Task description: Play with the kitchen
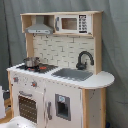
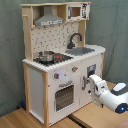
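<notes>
In the second exterior view the white arm [image 2: 111, 95] reaches in from the lower right corner, lying low and nearly level. Its tool [image 2: 88, 82] points toward the second exterior view's left, tilted slightly upward.

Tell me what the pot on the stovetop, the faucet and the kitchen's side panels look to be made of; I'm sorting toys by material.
The pot looks like shiny metal: silvery, with bright glints. The faucet looks like black plastic, smooth and evenly dark, though painted metal is possible. The side panels of the kitchen look like light unpainted wood or wood-look board: pale tan beside the white fronts.
</notes>
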Motion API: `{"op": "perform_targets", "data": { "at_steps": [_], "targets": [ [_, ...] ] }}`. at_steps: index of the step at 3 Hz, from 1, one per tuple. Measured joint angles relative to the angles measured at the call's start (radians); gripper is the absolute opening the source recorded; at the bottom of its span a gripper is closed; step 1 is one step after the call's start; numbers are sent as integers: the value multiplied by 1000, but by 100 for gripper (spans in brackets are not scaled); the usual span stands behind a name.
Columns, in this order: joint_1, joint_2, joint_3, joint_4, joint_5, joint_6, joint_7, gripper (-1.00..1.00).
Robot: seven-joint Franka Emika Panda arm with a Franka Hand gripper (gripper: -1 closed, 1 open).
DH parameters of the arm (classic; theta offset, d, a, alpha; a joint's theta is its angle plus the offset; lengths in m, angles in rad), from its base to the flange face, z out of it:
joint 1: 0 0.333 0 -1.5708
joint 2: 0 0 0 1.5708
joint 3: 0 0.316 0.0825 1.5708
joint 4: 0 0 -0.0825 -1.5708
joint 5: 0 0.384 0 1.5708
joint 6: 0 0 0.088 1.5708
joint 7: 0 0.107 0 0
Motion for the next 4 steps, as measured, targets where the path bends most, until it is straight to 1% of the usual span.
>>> {"op": "perform_targets", "data": {
  "at_steps": [1, 2, 4],
  "targets": [
    [76, 0, -42, 3, -2, -55, -14, 100],
    [140, -1, -52, 7, -2, -128, -38, 100],
    [197, -3, -135, 15, -34, -162, -226, 100]
  ]
}}
